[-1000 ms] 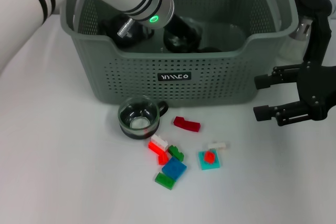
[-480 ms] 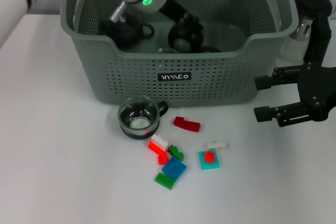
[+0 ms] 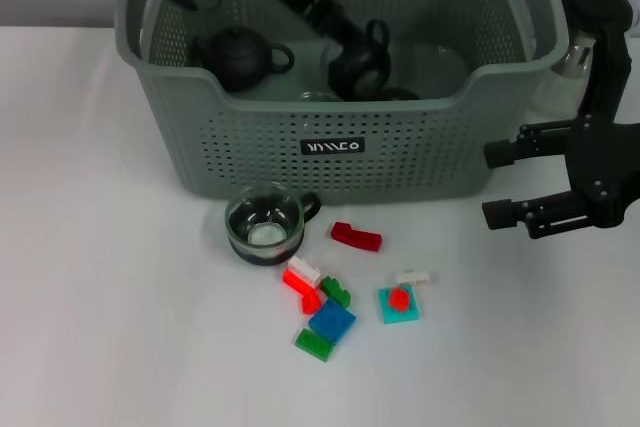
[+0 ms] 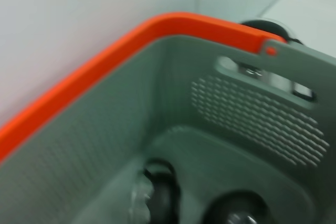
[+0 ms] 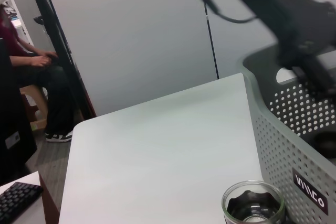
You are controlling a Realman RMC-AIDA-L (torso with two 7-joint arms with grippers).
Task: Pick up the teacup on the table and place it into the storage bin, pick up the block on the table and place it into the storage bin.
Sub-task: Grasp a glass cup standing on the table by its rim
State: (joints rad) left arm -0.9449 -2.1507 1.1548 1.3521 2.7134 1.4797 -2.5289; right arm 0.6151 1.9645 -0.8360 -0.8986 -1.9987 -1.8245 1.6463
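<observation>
Pincer work first: from the head view, our left pincer (image 3: 365, 47) reaches down inside the storage bin (image 3: 330, 162), its black end among dark teaware, and we cannot tell whether it is spread or pressed together; our right pincer (image 3: 500, 185) hangs spread and empty above the table (image 3: 120, 327) near its right edge, beside the bin's right wall. The teacup (image 3: 265, 225), a clear glass cup with a dark insert and a small handle toward the bin, stands upright on the table just in front of the bin's front wall, below the black label (image 3: 332, 146). We judge it rigid, smooth, rather slippery and breakable, so a grip across the rim or wall, squeezed gently, would suit it better than the little handle. The red block (image 3: 356, 237) lies just beside the cup toward the right edge, and more small blocks (image 3: 330, 319) cluster nearer the front edge; these look light, hard and flat, best pinched across their short sides. Our left wrist view shows the bin's inside, its orange handle (image 4: 131, 40), dark shapes at the bottom, and the wall and table beyond. Our right wrist view shows the teacup (image 5: 253, 209) close to the bin's perforated wall (image 5: 294, 145).
</observation>
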